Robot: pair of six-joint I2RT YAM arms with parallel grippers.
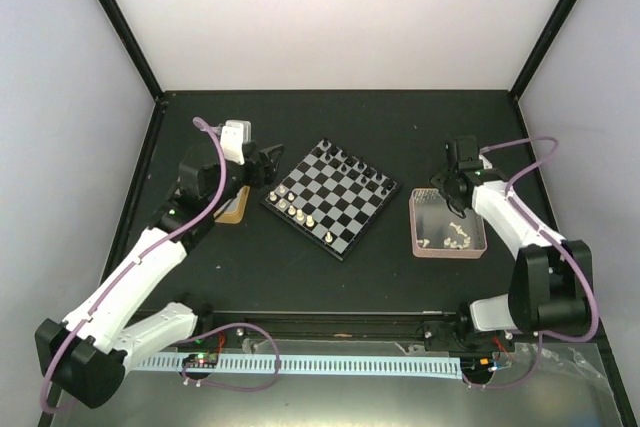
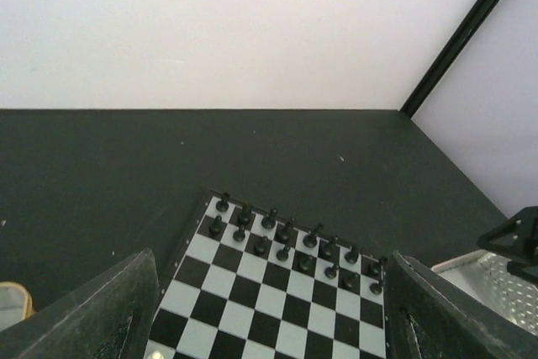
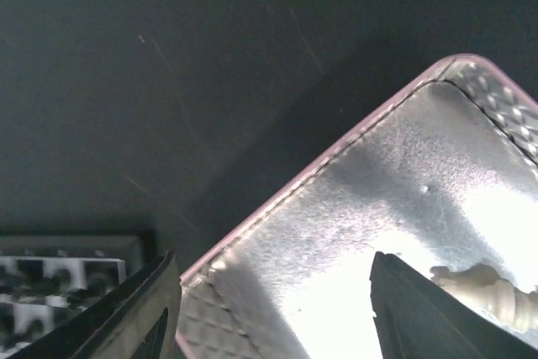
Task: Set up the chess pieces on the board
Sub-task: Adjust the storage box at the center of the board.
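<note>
Pickup | right gripper (image 3: 271, 300) wide over pink tray (image 3: 336, 155), cream chess piece (image 3: 487, 288) lower right | left gripper (image 2: 271, 308) wide, poised facing board (image 2: 252, 296)

The right gripper (image 3: 273, 317) hangs over one corner of a pink-rimmed tray (image 3: 336, 153), its two dark fingers (image 3: 420, 308) spread apart with nothing between them. The tray's silvery floor is bare under the gap. A cream chess piece (image 3: 492, 292) lies on its side in the tray, just beside the finger farther from the board (image 3: 50, 271). The board sits left of the tray on the dark table (image 3: 168, 81), apart from it, with blurred dark pieces (image 3: 84, 279) on its squares.
</note>
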